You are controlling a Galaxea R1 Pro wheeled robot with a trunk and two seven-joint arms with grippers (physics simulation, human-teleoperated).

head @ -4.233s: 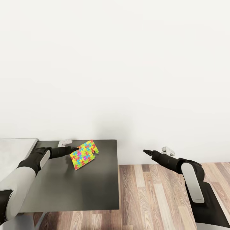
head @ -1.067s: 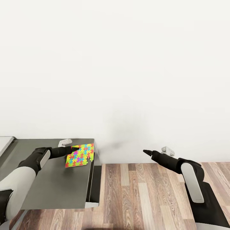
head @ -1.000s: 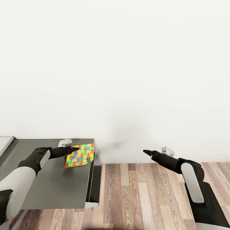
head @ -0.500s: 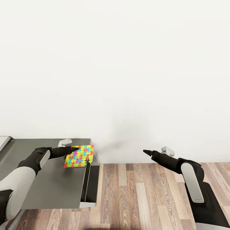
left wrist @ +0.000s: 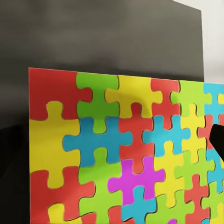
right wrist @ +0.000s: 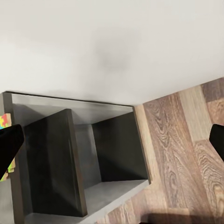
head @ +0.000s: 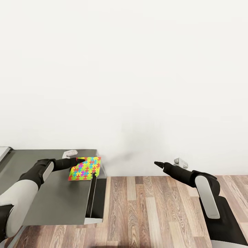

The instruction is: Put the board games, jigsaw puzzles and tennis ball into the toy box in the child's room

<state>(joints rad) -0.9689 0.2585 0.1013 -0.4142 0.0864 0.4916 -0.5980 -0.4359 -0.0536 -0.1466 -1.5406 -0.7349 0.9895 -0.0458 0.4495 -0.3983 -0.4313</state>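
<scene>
1. Left hand [head: 78, 160] open at one edge of a jigsaw puzzle [head: 84, 168]; slab resting on the dark grey shelf section [head: 51, 193], near its wall-side end corner.
2. Left wrist view: puzzle face [left wrist: 121, 154] close up, dark shelf top [left wrist: 102, 42] behind it.
3. Right hand [head: 157, 163] out over the wood floor [head: 155, 210], well apart from the shelf section, holding nothing; fingers look together from the head view, but open or closed cannot be told.
4. Right wrist view: open shelf compartments [right wrist: 79, 158] against the white wall [right wrist: 112, 46].

One jigsaw puzzle [head: 84, 168], one dark grey shelf section [head: 58, 199], and two end effectors.
</scene>
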